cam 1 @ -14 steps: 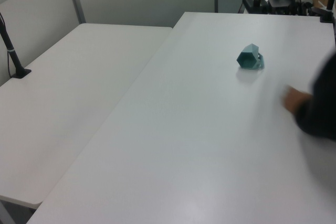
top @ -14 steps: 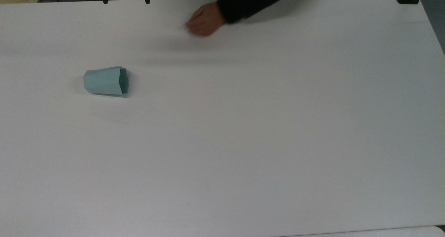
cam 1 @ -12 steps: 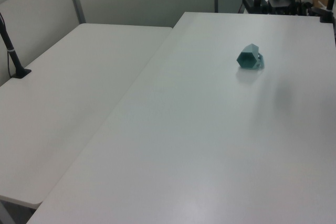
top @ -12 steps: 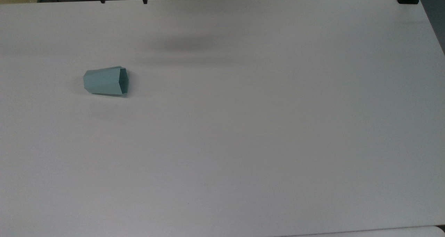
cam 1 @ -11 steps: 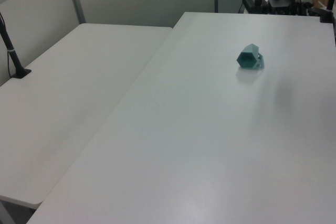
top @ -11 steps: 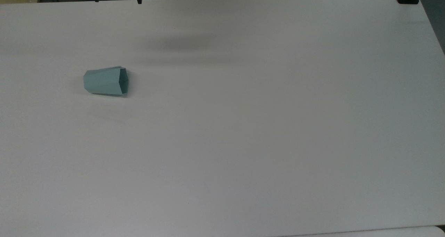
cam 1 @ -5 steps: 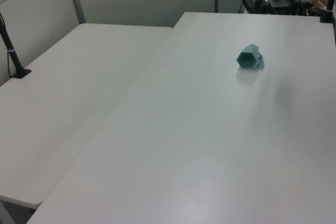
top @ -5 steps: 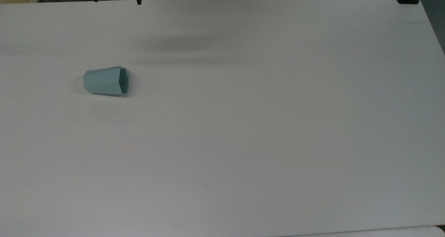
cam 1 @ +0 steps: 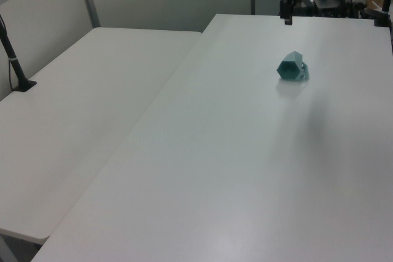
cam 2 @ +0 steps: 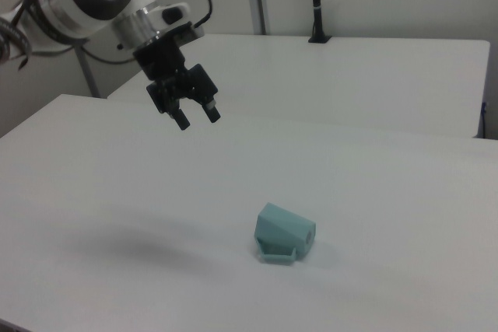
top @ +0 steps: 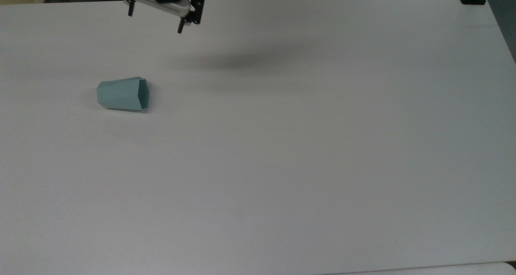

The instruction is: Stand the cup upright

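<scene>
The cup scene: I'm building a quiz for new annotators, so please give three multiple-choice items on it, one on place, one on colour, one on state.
1. In the top view, the gripper is where relative to the cup?
A. above and right, apart
B. touching it
C. below it

2. The cup's colour?
A. red
B. pale teal
C. black

3. The cup is
A. upright
B. held aloft
C. lying on its side on the table

Answers: 1 A, bare table separates them; 2 B, pale teal in every view; 3 C, its faceted wall rests on the table.
</scene>
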